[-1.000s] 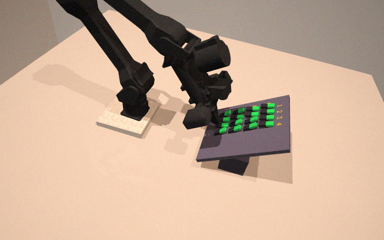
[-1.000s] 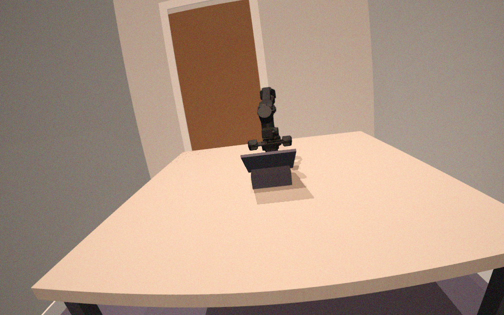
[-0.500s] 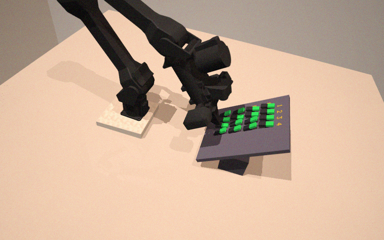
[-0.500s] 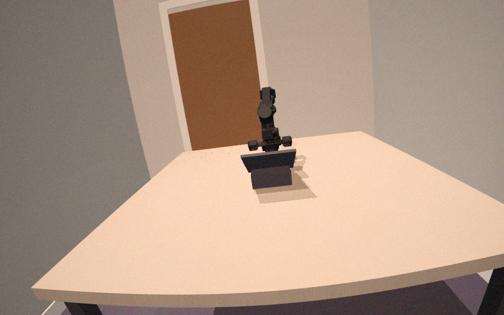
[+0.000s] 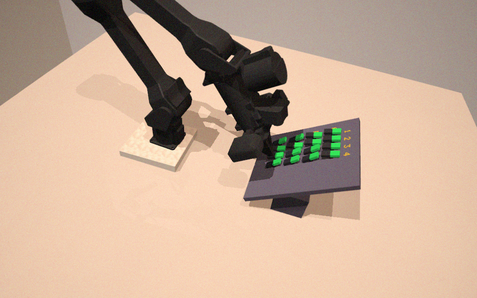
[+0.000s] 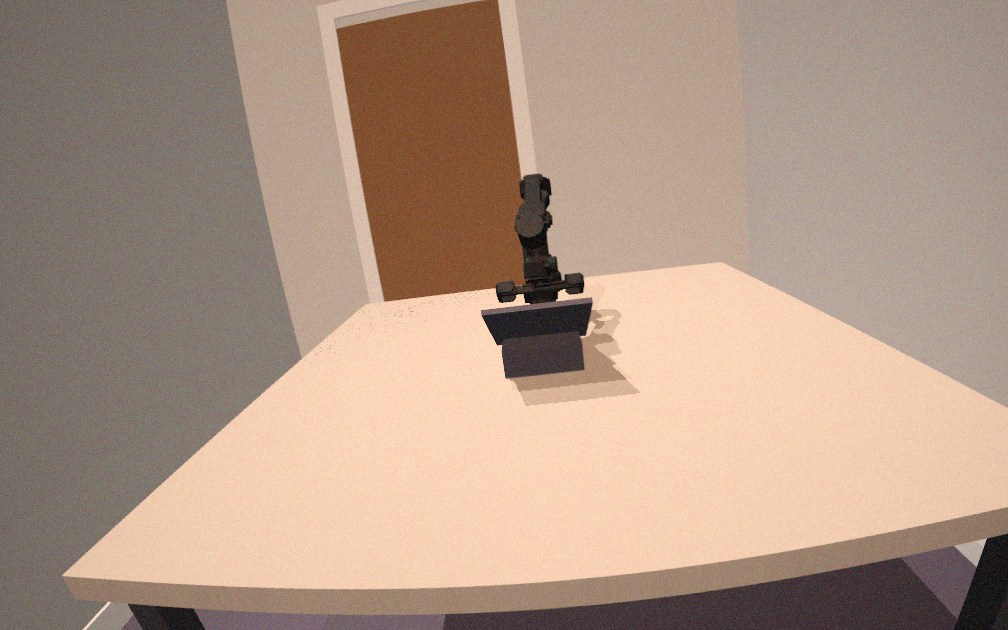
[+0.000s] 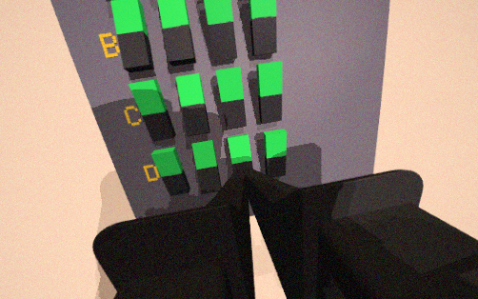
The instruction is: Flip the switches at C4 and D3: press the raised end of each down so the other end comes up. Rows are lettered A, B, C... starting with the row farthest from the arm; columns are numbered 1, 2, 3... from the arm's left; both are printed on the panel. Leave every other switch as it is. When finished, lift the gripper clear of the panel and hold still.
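Note:
The tilted grey-purple panel (image 5: 316,179) (image 6: 538,323) (image 7: 333,95) bears rows of green-and-black switches. My gripper (image 5: 270,156) (image 7: 243,174) is shut and empty. Its tips are at the black, arm-side end of switch D3 (image 5: 279,154) (image 7: 239,147) and hide part of it; whether they touch it I cannot tell. The tilt of D3 is unclear. Switch C4 (image 5: 294,160) (image 7: 270,78) lies one row farther and one column to the right of D3; its green end appears raised. In the exterior view the panel hides the fingertips.
Switches D2 (image 7: 205,153) and D4 (image 5: 277,162) (image 7: 275,144) stand close on either side of D3. Switch C3 (image 7: 229,84) lies just beyond it. The panel rests on a dark block (image 5: 290,205) (image 6: 544,356) on the table (image 5: 175,246) (image 6: 460,482). The arm's pale base plate (image 5: 140,153) is to the left in the top view.

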`<action>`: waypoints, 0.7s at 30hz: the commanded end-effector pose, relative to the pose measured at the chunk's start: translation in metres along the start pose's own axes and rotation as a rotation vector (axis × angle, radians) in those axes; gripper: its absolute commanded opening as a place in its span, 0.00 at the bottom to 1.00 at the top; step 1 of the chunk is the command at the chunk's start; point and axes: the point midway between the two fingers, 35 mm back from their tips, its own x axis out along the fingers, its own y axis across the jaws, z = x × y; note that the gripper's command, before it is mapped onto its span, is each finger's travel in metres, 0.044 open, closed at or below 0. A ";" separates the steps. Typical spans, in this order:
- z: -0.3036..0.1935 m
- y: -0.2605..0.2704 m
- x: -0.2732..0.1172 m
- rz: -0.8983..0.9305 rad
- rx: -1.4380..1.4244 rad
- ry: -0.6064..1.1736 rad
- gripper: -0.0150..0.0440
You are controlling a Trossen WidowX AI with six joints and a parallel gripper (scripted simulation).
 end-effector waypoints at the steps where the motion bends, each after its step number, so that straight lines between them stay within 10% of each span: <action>1: -0.001 0.000 0.001 -0.003 0.003 0.001 0.25; 21: 0.001 0.000 -0.063 -0.003 0.003 0.030 0.25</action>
